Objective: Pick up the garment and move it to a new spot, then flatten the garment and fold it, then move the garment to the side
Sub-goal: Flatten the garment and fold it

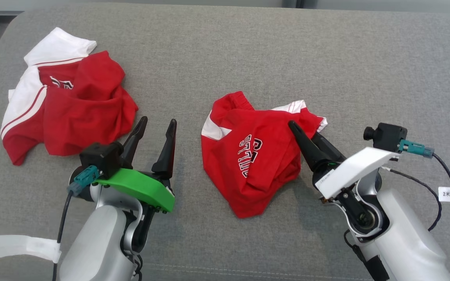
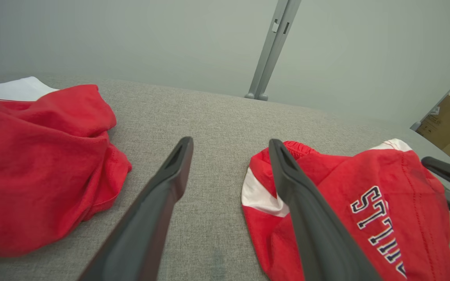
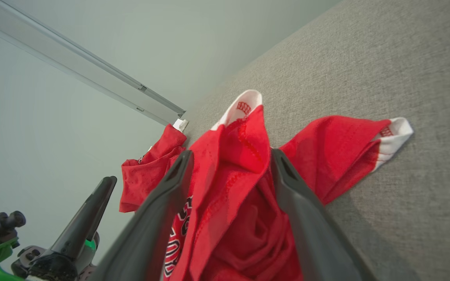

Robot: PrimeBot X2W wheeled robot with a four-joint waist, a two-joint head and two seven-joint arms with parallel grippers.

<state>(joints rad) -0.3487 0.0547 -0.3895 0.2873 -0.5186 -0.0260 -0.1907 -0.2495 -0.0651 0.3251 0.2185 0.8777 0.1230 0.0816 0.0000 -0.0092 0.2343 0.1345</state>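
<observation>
Closest to us are our left forearm [image 1: 96, 242] and right forearm [image 1: 404, 238]. Just past them the left fingers [image 1: 169, 144] stand spread wide and empty above the bare grey surface [image 1: 326, 58], between two heaps of cloth. Our right fingers [image 1: 305, 144] are spread just as wide and reach into the right side of the garment [image 1: 248, 164], a crumpled red piece with white trim and lettering lying near the middle of the surface. They have not closed on it. A second red-and-white garment [image 1: 65, 105] lies bunched at the far left, apart from both arms. We judge the task to be at its very start: the first pick-up is being set up, while the move, the flattening, the folding and the shift aside are all left. From the head, the right fingers merely overlap the cloth, whereas the right wrist view shows the garment [image 3: 233, 168] rising in a ridge between them, well placed for a pinch. The left wrist view shows plain surface in the left fingers' gap, plus a cardboard box [image 2: 449, 125] beyond the surface's edge.
</observation>
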